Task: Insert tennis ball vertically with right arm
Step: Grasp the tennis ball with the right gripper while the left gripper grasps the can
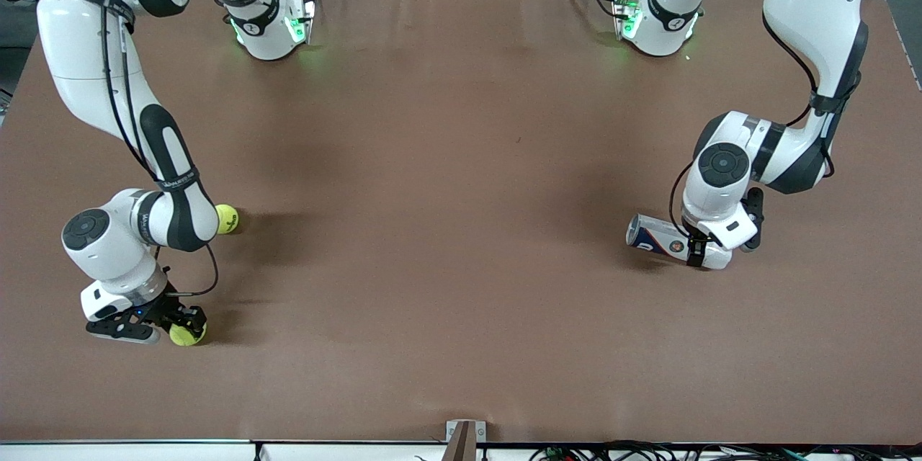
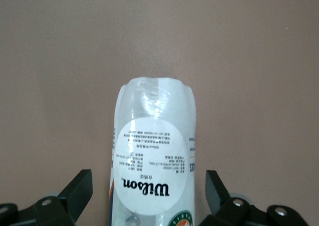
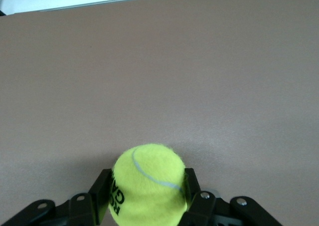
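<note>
My right gripper (image 1: 181,325) is low at the table, near the right arm's end and the front edge, shut on a yellow-green tennis ball (image 1: 189,335). In the right wrist view the ball (image 3: 149,181) fills the gap and both black fingers (image 3: 101,188) press its sides. A white Wilson ball can (image 1: 666,239) lies on its side near the left arm's end. My left gripper (image 1: 722,248) is down over it, open. In the left wrist view the can (image 2: 154,151) lies between the spread fingers (image 2: 79,188) with gaps on both sides.
A second tennis ball (image 1: 227,218) rests on the brown table (image 1: 446,180), farther from the front camera than the held one, partly hidden by the right arm's forearm. A small bracket (image 1: 461,438) sits at the table's front edge.
</note>
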